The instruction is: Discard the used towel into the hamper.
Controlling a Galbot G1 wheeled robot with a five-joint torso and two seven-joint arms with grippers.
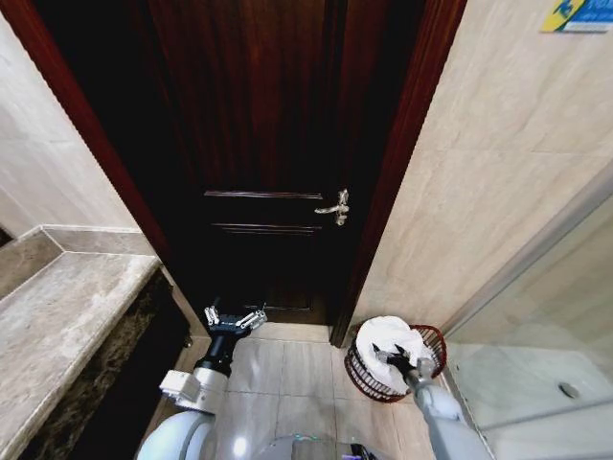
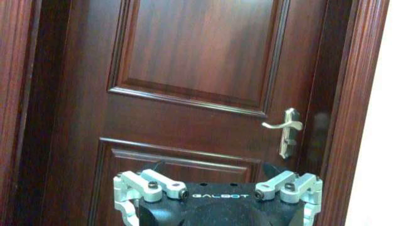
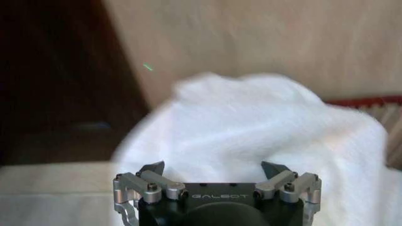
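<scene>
The hamper (image 1: 438, 338), a small round reddish-brown wire basket, stands on the floor in the corner between the door frame and the tiled wall. A white towel (image 1: 387, 334) is heaped in it and rises above the rim. My right gripper (image 1: 400, 360) hangs over the near side of the hamper, open, with its fingertips just short of the cloth. From the right wrist, the towel (image 3: 251, 122) bulges beyond the spread right gripper (image 3: 213, 167), and a strip of the hamper's red rim (image 3: 367, 100) shows behind. My left gripper (image 1: 235, 319) is held open and empty in front of the door.
A dark wooden door (image 1: 268, 144) with a silver lever handle (image 1: 337, 207) is shut straight ahead. A stone counter (image 1: 57, 326) runs along the left. A glass shower partition (image 1: 536, 316) stands close to the right of the hamper. Pale floor tiles (image 1: 287, 383) lie between.
</scene>
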